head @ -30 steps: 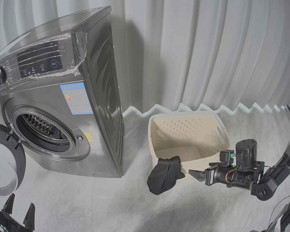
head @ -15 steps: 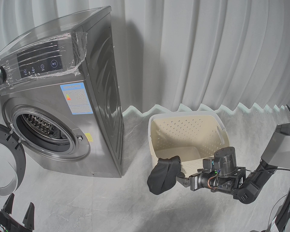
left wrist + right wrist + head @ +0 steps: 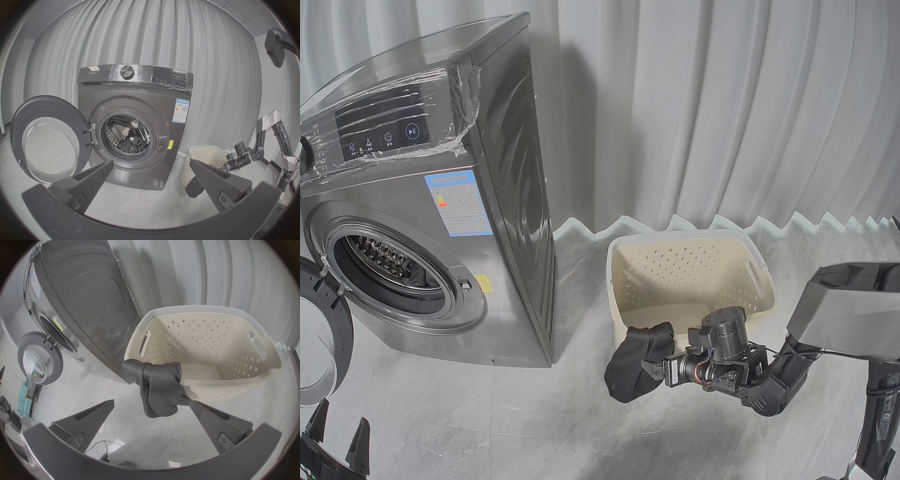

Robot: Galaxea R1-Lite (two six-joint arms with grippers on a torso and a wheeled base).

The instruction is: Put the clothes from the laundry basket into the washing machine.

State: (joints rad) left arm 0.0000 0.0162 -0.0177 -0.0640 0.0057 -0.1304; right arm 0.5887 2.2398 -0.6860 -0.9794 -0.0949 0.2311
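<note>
At lower centre of the head view, a black fabric garment (image 3: 631, 369) is draped over the near left corner of the cream perforated plastic laundry basket (image 3: 687, 237) and hangs down its outer wall towards the grey marbled floor (image 3: 487, 406). The right gripper (image 3: 651, 370) sits at the garment's right edge. The grey front-loading washing machine (image 3: 425, 250) occupies the left of the frame. Its round door (image 3: 325, 337) is swung open at the left edge. The left gripper (image 3: 339, 437) is in the lower left corner, released, with its fingers spread.

Left wrist view: the left gripper (image 3: 151, 162) is released and faces the washing machine (image 3: 134, 93). Dark clothes (image 3: 132, 145) lie in the drum. The door (image 3: 50, 137) stands open. The basket (image 3: 204, 153) is beside the machine, with the garment (image 3: 193, 189) hanging on its corner.

Right wrist view: the right gripper (image 3: 151, 402) is released and grasps nothing. The garment (image 3: 159, 387) hangs between the spread fingers, and one fingertip (image 3: 195, 405) touches its edge. The basket (image 3: 203, 310) stands behind it.
</note>
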